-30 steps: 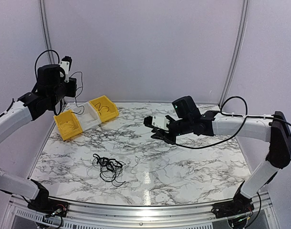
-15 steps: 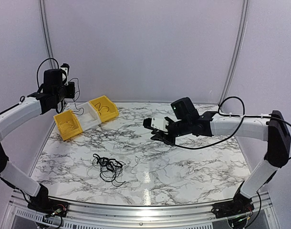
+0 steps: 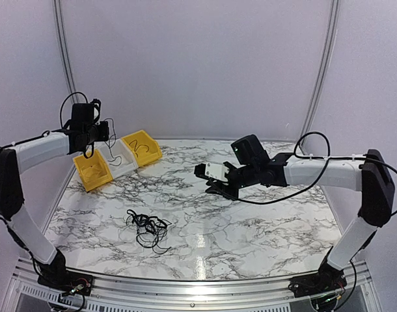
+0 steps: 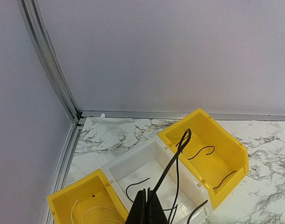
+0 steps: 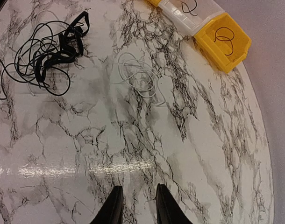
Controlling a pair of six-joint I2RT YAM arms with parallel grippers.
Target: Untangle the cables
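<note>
A tangle (image 3: 148, 227) of thin black cables lies in loose loops on the near left part of the table (image 3: 270, 227), and neither arm touches it. One more black cable (image 4: 170, 162) is up off the table. The left gripper (image 4: 146, 207) has its fingers pressed together on it. From the pinch the cable rises to a small bend, then drops back as a thin strand toward the white bin (image 4: 133, 158) below. That bin sits between two yellow bins at the far left corner, all three touching in a row. The white bin holds black strands, the right yellow bin (image 4: 229, 172) holds curled black pieces, and the left yellow bin (image 4: 67, 200) holds a thin white cord. A white cable (image 5: 135, 74) lies in loose loops on the marble between the tangle and the bins. The right gripper (image 5: 137, 207) hangs over the middle of the table, well apart from the tangle. Its fingers are partly spread, with only marble showing between them.
</note>
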